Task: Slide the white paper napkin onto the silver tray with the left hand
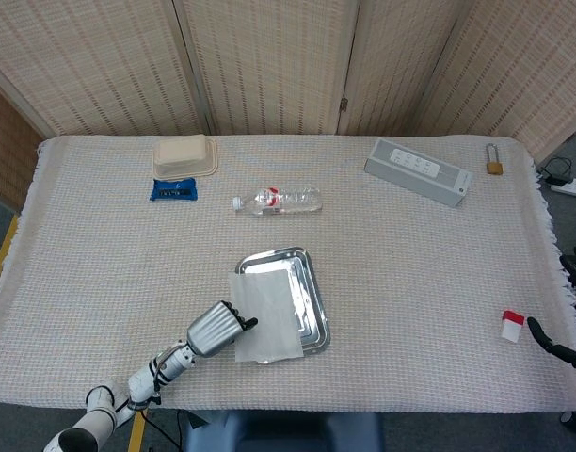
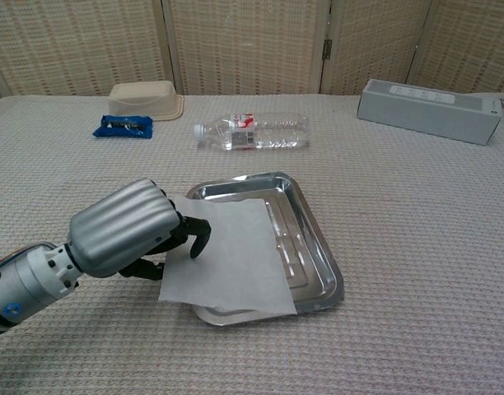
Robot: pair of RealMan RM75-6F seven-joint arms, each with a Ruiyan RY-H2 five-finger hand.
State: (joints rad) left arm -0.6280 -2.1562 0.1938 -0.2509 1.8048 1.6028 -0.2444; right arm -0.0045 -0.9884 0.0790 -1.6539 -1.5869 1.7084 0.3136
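Note:
The white paper napkin lies tilted over the left half of the silver tray, and its near edge hangs past the tray's rim. My left hand is just left of the tray and pinches the napkin's left edge between its dark fingers. Only dark fingertips of my right hand show at the far right edge of the head view, spread apart and holding nothing.
A clear water bottle lies behind the tray. A beige container and a blue packet sit at the back left. At the back right are a grey box and a padlock. A small white-and-red object lies near my right hand.

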